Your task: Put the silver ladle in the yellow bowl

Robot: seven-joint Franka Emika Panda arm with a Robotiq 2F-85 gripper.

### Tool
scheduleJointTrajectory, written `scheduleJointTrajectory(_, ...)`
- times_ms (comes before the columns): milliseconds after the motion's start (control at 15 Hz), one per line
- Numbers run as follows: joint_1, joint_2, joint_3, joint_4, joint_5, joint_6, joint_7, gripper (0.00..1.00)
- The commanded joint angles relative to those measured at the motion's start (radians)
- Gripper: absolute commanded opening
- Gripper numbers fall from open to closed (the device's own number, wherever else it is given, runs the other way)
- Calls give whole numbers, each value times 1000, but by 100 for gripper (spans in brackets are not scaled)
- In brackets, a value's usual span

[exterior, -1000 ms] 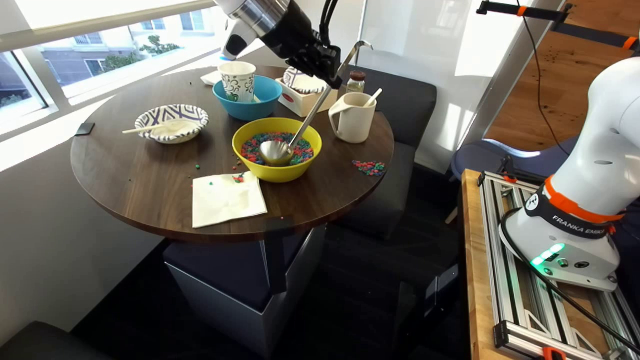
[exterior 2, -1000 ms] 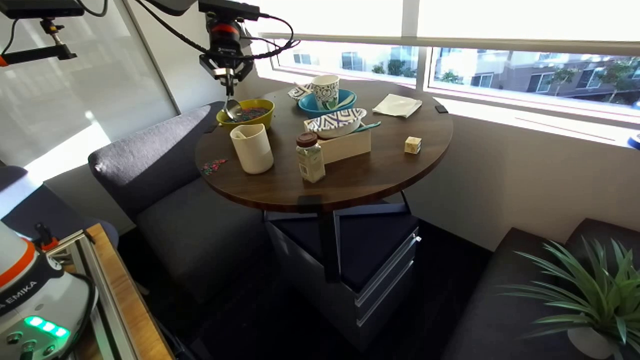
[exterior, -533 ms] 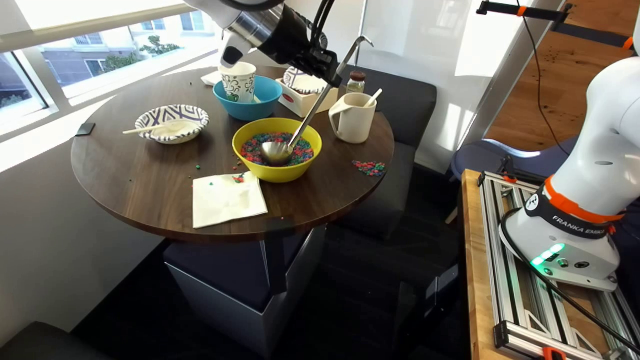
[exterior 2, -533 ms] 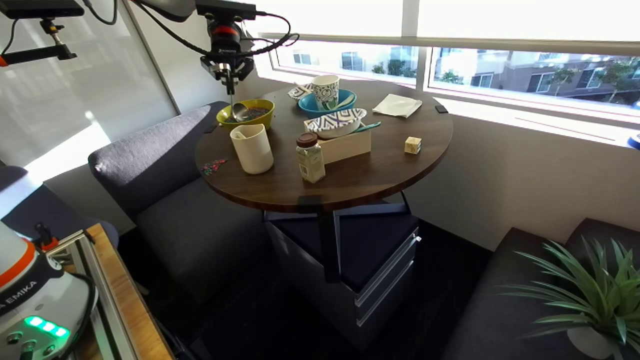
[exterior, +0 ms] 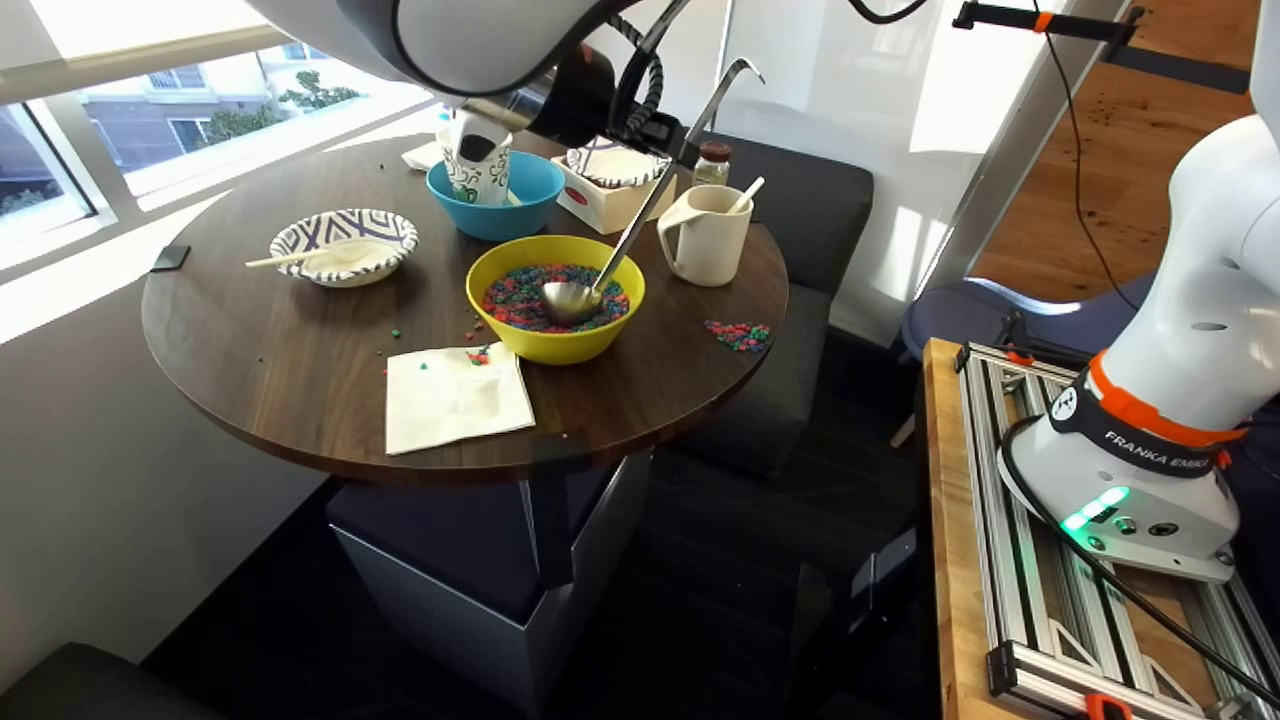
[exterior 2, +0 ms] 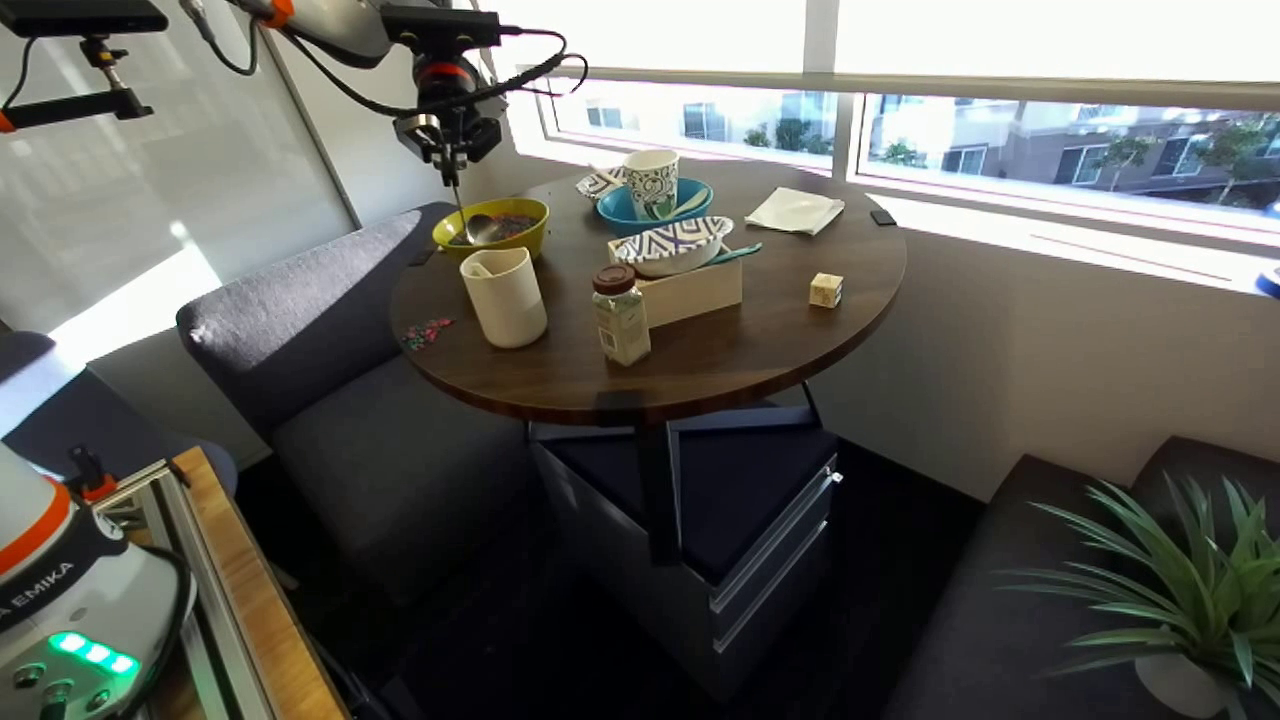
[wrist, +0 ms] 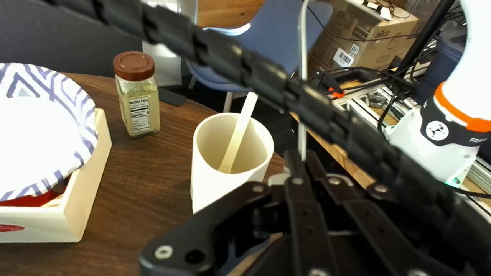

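The silver ladle (exterior: 568, 302) has its scoop down inside the yellow bowl (exterior: 555, 348), among small multicoloured pieces. Its long handle leans over the bowl's rim and ends in a hook above my gripper. My gripper (exterior: 688, 155) is shut on the handle, above and beside the bowl. In an exterior view the ladle (exterior 2: 483, 230), the yellow bowl (exterior 2: 532, 240) and my gripper (exterior 2: 454, 176) show the same hold. In the wrist view the handle of the ladle (wrist: 302, 46) rises from between the fingertips of my gripper (wrist: 305, 155). Whether the scoop touches the bowl's bottom is hidden.
A white mug (exterior: 706, 245) with a pale stick stands beside the yellow bowl. A blue bowl (exterior: 495, 218) with a paper cup, a wooden box (exterior: 600, 205) with a patterned bowl, and a spice jar (wrist: 138, 103) stand near. A napkin (exterior: 455, 405) and loose pieces (exterior: 738, 336) lie on the table.
In an exterior view, the ladle's scoop has shifted right inside the bowl, and my gripper has turned slightly with the handle. The upper arm has swung lower into view.
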Motion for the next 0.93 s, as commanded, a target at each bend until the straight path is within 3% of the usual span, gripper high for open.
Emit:
scheduleJointTrajectory(0, 15, 50, 9, 38, -55, -66, 23, 1)
scheduleJointTrajectory(400, 19, 75, 30, 18, -105, -71, -3, 1)
scheduleJointTrajectory(467, 16, 75, 36, 18, -100, -75, -8, 21)
scheduleJointTrajectory(867, -1, 65, 42, 20, -90, -73, -27, 66)
